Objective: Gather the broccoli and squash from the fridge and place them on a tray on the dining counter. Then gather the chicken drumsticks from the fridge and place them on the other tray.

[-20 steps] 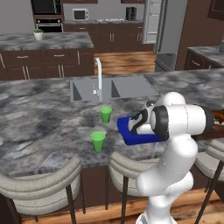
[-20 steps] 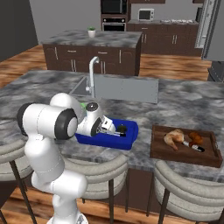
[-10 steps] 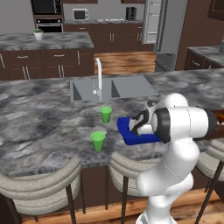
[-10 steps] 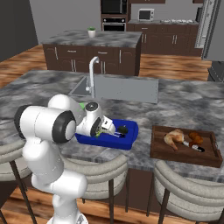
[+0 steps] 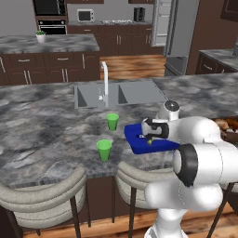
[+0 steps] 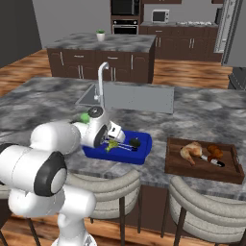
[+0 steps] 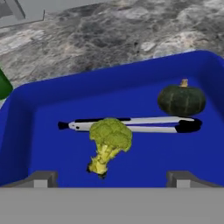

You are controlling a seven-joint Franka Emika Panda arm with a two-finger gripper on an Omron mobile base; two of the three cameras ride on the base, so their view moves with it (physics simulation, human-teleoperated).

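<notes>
Broccoli (image 7: 109, 142) is lying inside the blue tray (image 7: 131, 78), and its bumpy green top is leaning on a pair of white tongs (image 7: 131, 124) with dark tips. Its pale yellow stalk is pointing toward the end effector (image 7: 111, 177). The two small grey finger tips are standing wide apart, one on each side of the stalk, and they are not touching it or holding anything. The squash (image 7: 181, 99) is round, dark green and ribbed, with a little tan stem, and it is sitting near the far corner of the same tray, just beside the dark end of the tongs. The tray is smooth and shiny with a rounded rim, and it is resting on the grey marbled stone bench (image 5: 42, 135). No writing is showing on any of these things. Two green cups (image 5: 104, 149) are standing on the bench near the tray. The brown wooden tray (image 6: 202, 168) is sitting beside the blue one, carrying the tan and orange-brown chicken drumsticks (image 6: 192, 151).
</notes>
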